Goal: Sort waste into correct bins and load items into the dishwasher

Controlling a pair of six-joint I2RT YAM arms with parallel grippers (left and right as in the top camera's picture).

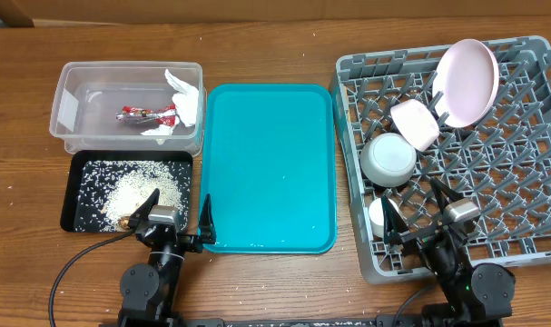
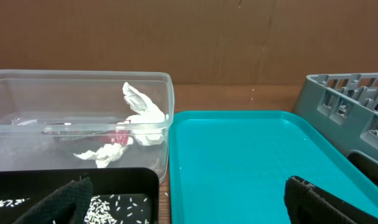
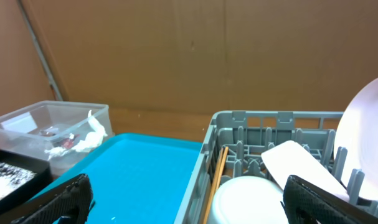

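The clear tub (image 1: pixel 68 102) holds the white napkin (image 1: pixel 184 102) and the red wrapper (image 1: pixel 144 115); both also show in the left wrist view (image 2: pixel 142 112). The black tray (image 1: pixel 73 202) holds the rice scraps (image 1: pixel 134 186). The grey rack (image 1: pixel 529 136) holds the pink plate (image 1: pixel 467 80), pink dish (image 1: pixel 415 123), white bowl (image 1: pixel 388 160) and white cup (image 1: pixel 380 214). The chopsticks (image 3: pixel 217 177) lie along the rack's left wall. My left gripper (image 1: pixel 173 221) is open and empty at the teal tray's front left corner. My right gripper (image 1: pixel 420 211) is open and empty over the rack's front.
The teal serving tray (image 1: pixel 268 163) lies between the bins and the rack, bare except for a few specks. A few rice grains lie on the wooden table near the black tray. A brown wall stands behind the table.
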